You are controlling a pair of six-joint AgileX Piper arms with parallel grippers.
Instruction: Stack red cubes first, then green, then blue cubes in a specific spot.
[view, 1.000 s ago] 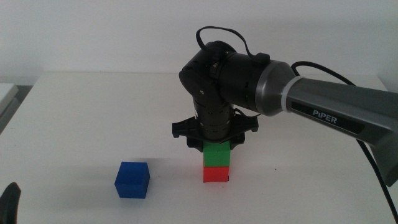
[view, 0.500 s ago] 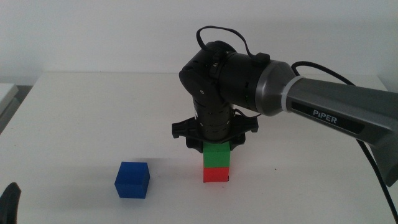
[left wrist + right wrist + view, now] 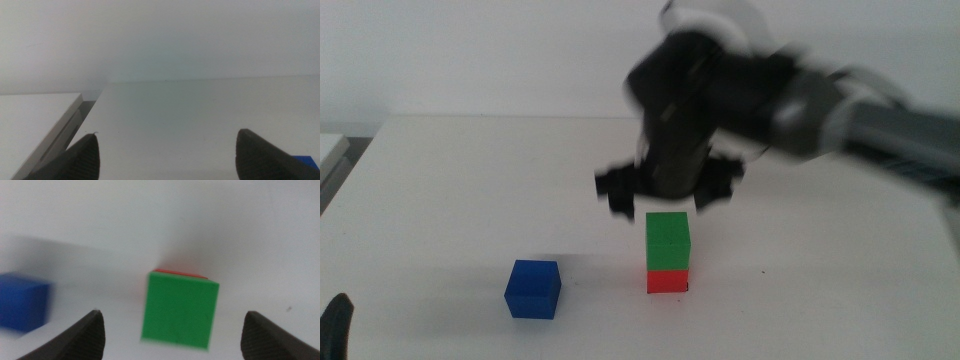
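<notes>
green [image 3: 667, 241] squarely atop red cube [image 3: 667, 281] | right pincer [image 3: 665, 196] above, open

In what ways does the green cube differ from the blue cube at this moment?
The green cube sits on the red cube; the blue cube lies directly on the table, apart from the stack. The right tool hangs open above the green cube, not the blue. Both look equal in size.
</notes>
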